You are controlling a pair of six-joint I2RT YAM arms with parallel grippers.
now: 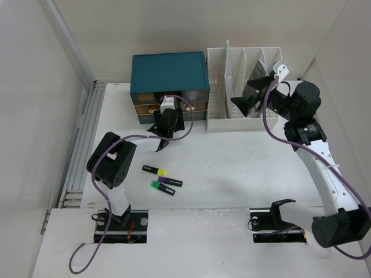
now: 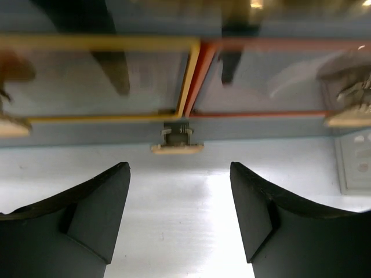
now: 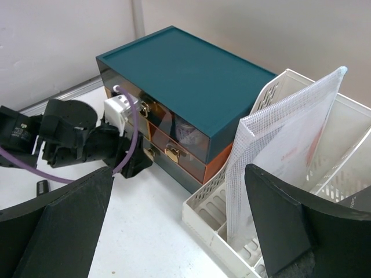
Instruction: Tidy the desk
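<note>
While both arms are reaching toward the back of the desk (image 1: 232, 168), neither is carrying anything.

Left gripper (image 2: 179, 171): it is facing the front of the teal drawer box (image 1: 169, 72), low over the white tabletop. The jaws are standing partly apart with bare tabletop between the fingers (image 2: 93, 208). A small drawer handle (image 2: 177, 140) is lying straight ahead, in line with the gap, and the fingertips are stopping short of it. Nothing is being gripped or touched.

Right gripper (image 3: 178, 174): it is hanging above the white slotted file rack (image 1: 217, 119), which is standing just beside the drawer box on its right. The jaws are spread wide and are holding nothing. A mesh document pouch (image 3: 284, 150) is standing upright in the rack below, apart from both fingers.

Desk: it is filling the area in front of the arm bases, with a metal rail along its left edge and the box and rack sitting at its far side. A yellow-capped highlighter (image 1: 155, 170) and a green-capped one (image 1: 162, 186) are lying loose on it near the left arm, close to each other.
</note>
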